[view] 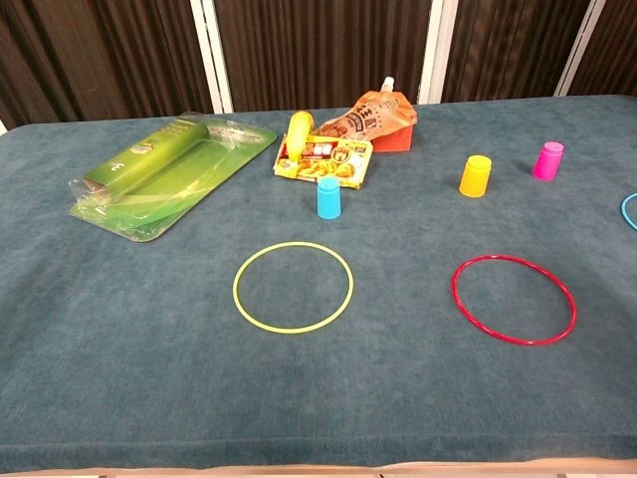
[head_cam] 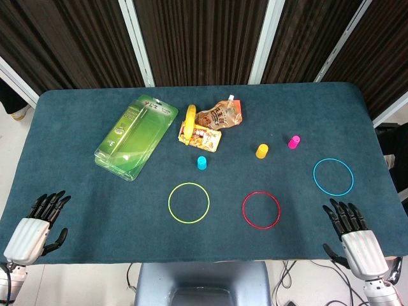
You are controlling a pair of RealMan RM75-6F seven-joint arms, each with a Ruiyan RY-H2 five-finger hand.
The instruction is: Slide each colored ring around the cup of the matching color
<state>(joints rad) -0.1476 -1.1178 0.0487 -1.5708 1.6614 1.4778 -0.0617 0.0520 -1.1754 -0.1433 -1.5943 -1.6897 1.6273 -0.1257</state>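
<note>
Three rings lie flat on the blue cloth: a yellow ring [head_cam: 189, 203] [view: 293, 287] in the middle, a red ring [head_cam: 261, 209] [view: 514, 299] to its right, and a blue ring [head_cam: 333, 176] [view: 630, 211] far right. Behind them stand a blue cup [head_cam: 202, 163] [view: 328, 196], a yellow cup [head_cam: 262, 150] [view: 476, 175] and a pink cup [head_cam: 294, 141] [view: 547, 159], none inside a ring. My left hand [head_cam: 35, 224] hovers at the near left edge, fingers spread, holding nothing. My right hand [head_cam: 354, 236] hovers at the near right edge, also empty with fingers apart.
A green blister pack [head_cam: 135, 136] [view: 167, 171] lies at the back left. A yellow bottle [head_cam: 190, 119], a snack packet [head_cam: 203, 136] [view: 324, 160] and a brown pouch [head_cam: 221, 116] [view: 371, 119] cluster just behind the blue cup. The table's front edge [head_cam: 204, 260] runs between the hands.
</note>
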